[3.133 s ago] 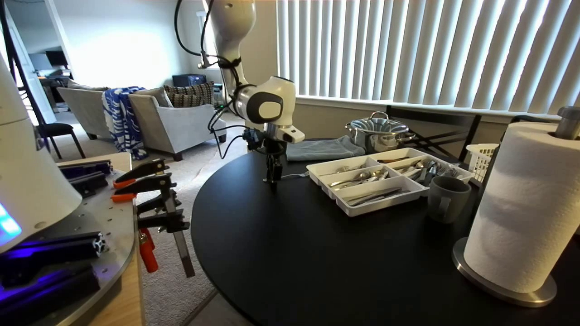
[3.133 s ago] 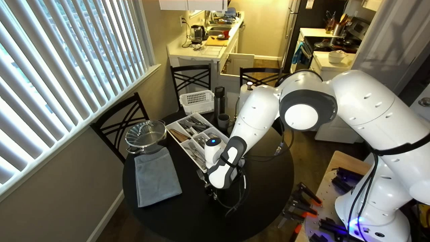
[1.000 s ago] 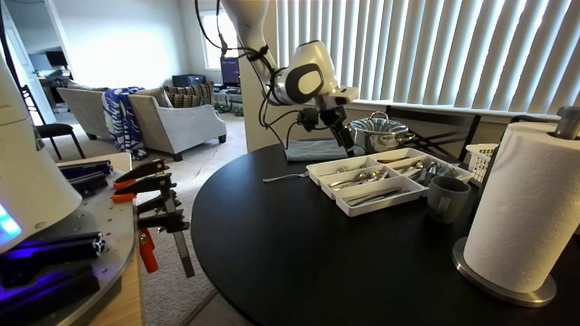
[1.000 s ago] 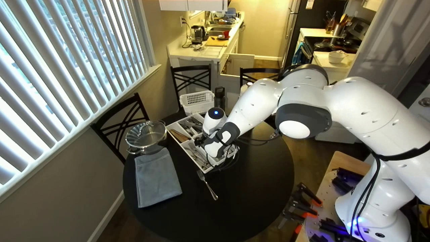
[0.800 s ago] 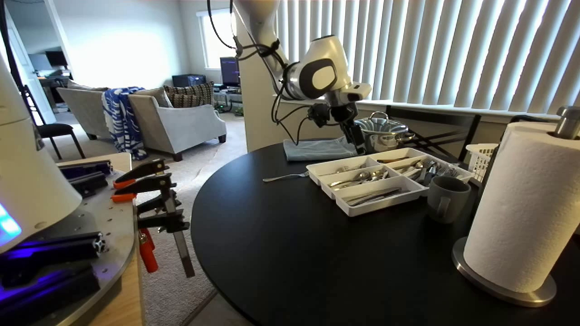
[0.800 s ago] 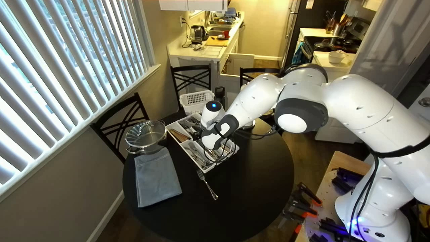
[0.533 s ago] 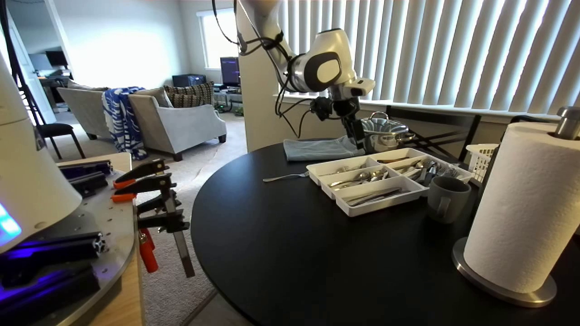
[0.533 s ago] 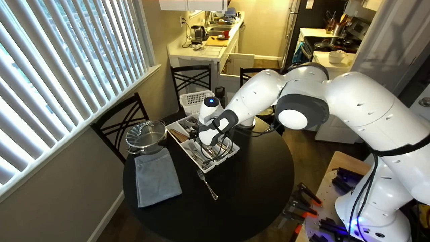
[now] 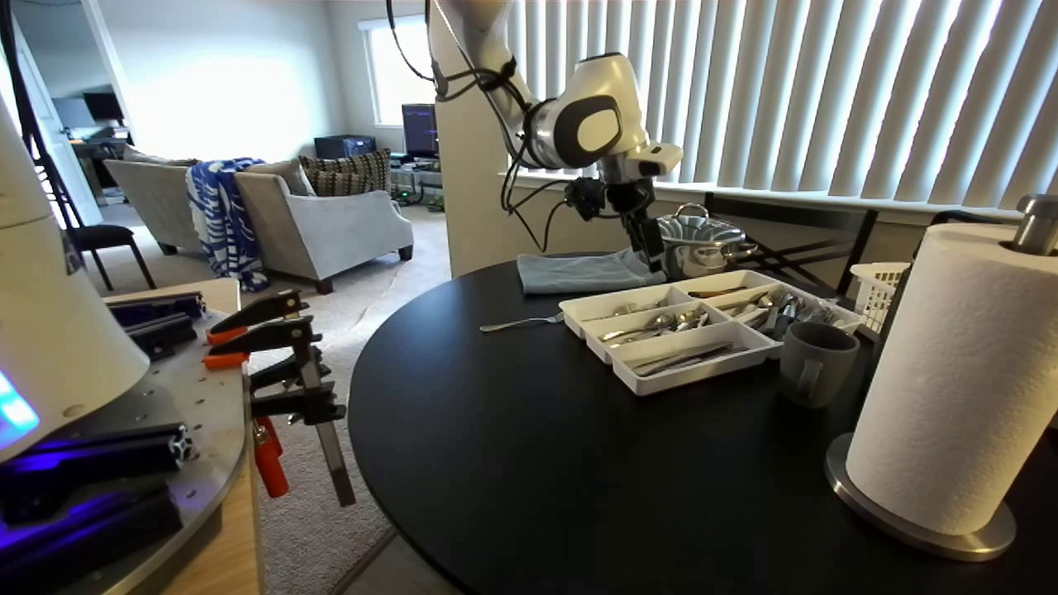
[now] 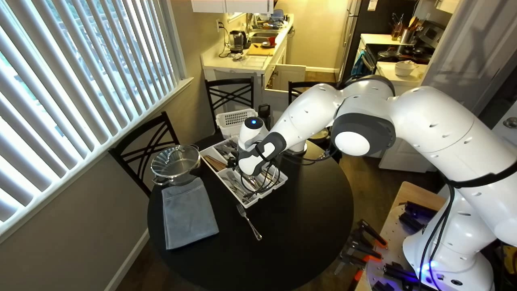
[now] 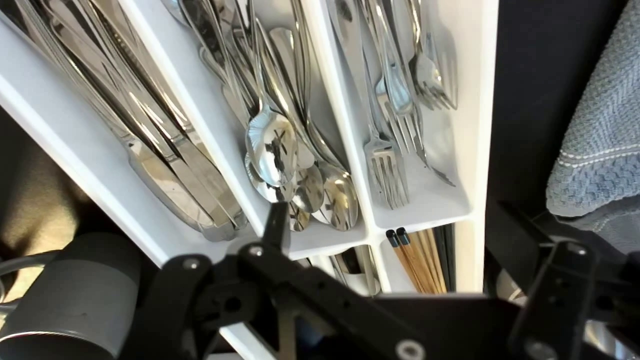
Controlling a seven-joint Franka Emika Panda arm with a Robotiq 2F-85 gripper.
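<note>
Four tray compartments hold knives, spoons, forks and chopsticks.

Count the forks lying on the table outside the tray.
1: the fork on the table, beside the tray, tines toward it. Another may be hidden behind the mug or towel roll.

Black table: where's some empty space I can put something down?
The biggest bare patch of the table is bordered by the loose fork, cutlery tray, mug, paper towels and the table's edge. A narrower strip lies between that fork and the folded towel. It's crowded around the tray, with the mug close by and the open end effector above it.
</note>
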